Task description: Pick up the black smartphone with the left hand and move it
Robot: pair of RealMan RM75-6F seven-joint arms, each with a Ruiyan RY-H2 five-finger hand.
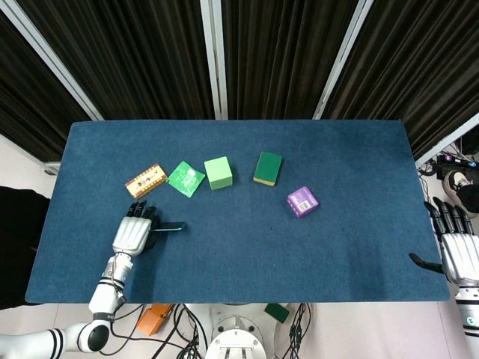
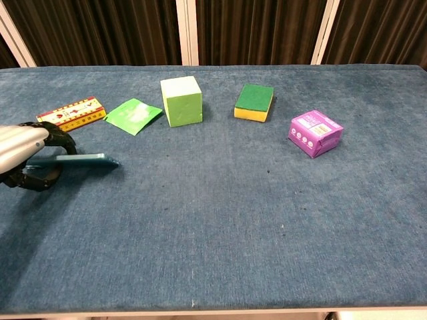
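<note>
Now black smartphone (image 2: 79,159) seen edge-on, tilted up, lifted just clear of worktop (image 2: 227,220), shadow beneath. Left hand (image 2: 23,155) fingers clamped on its near end, thumb under, so far end juts free toward centre. Likely grip suits tipping it on edge. Just beyond: red-yellow box (image 2: 71,111), green packet (image 2: 134,115). Right hand (image 1: 458,245) off worktop edge, fingers spread, holding nothing.

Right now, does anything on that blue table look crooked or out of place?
Only the black smartphone: the left robot hand holds it edge-on, lifted off the table. Everything else lies flat and undisturbed.
</note>
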